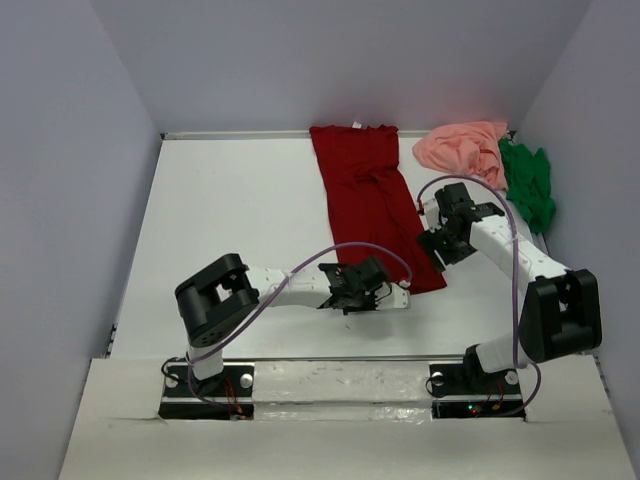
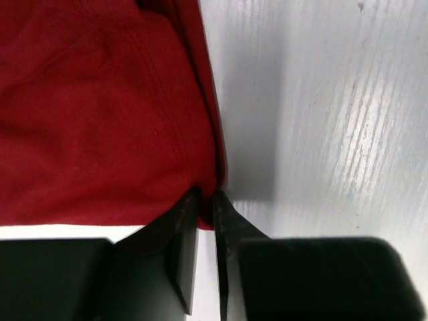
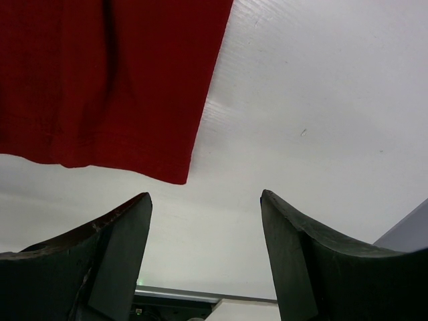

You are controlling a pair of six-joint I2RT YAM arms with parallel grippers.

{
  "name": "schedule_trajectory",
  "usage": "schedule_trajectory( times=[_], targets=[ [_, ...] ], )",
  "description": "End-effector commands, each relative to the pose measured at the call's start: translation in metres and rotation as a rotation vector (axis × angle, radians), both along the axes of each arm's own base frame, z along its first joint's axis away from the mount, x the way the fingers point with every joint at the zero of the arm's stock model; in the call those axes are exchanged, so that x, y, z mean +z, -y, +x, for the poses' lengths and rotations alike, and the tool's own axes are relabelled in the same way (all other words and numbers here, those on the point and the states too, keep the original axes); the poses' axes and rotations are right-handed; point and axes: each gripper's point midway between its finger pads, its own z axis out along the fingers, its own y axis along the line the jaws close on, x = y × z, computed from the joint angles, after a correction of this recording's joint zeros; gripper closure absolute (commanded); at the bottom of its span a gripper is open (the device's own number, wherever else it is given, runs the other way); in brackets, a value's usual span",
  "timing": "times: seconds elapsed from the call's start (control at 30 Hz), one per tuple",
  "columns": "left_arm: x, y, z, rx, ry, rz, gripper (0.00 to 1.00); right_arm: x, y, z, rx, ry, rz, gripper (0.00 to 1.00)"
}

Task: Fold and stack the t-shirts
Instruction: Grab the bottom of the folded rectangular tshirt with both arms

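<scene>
Dark red t-shirt point(image 1: 370, 190) lies as a long strip on the white table point(image 1: 230, 210), running from the top centre of the overhead view down to its middle. Left gripper point(image 2: 206, 200) is clenched on the strip's lower edge. Right gripper point(image 3: 206, 196) is released, its fingers spread wide over bare table beside the cloth. Salmon pink t-shirt point(image 1: 462, 145) and bright green t-shirt point(image 1: 527, 185) lie crumpled side by side at upper right.

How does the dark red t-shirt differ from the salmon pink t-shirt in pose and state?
The dark red t-shirt lies stretched out as a long strip down the table; the salmon pink t-shirt is crumpled in a heap at the far right corner. The left end effector pinches the red one's edge; no end effector touches the pink one. Both lie on the white table.
</scene>
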Motion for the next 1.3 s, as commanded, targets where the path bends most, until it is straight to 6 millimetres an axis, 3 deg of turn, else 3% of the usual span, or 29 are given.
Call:
schedule_trajectory(
  times=[0.0,0.07,0.4,0.53,0.7,0.8,0.9,1.0,1.03,1.07,1.13,1.27],
  targets=[
    [0.009,0.005,0.004,-0.015,0.028,0.005,0.84,0.006,0.008,0.001,0.005,0.044,-0.026,0.28],
    [0.011,0.004,0.003,-0.016,0.031,0.008,1.0,0.008,0.009,-0.001,0.014,0.04,-0.035,0.28],
    [0.031,-0.006,-0.015,-0.084,-0.011,-0.021,1.0,0.037,0.003,-0.011,0.2,0.099,-0.004,0.28],
    [0.025,-0.025,-0.022,-0.104,0.001,-0.012,1.0,0.053,-0.017,-0.022,0.34,0.144,0.099,0.31],
    [0.026,-0.036,-0.017,-0.113,0.052,-0.016,1.0,0.069,-0.038,-0.033,0.446,0.185,0.21,0.26],
    [0.023,-0.04,-0.015,-0.109,0.051,-0.003,1.0,0.06,-0.048,-0.046,0.545,0.153,0.262,0.15],
    [0.02,-0.04,-0.014,-0.099,0.052,0.005,1.0,0.048,-0.045,-0.057,0.549,0.055,0.263,0.14],
    [0.019,-0.038,-0.012,-0.097,0.053,0.008,1.0,0.027,-0.039,-0.071,0.413,-0.187,0.262,0.37],
    [0.019,-0.037,-0.011,-0.093,0.052,0.009,1.0,0.013,-0.037,-0.088,0.365,-0.354,0.269,0.5],
    [0.018,-0.037,-0.012,-0.095,0.048,0.009,1.0,0.007,-0.038,-0.096,0.35,-0.429,0.284,0.55],
    [0.018,-0.034,-0.011,-0.094,0.044,0.01,1.0,-0.002,-0.044,-0.108,0.32,-0.526,0.324,0.58],
    [0.019,-0.032,-0.009,-0.086,0.041,0.012,1.0,-0.023,-0.048,-0.107,0.272,-0.579,0.338,0.6]
  ],
)
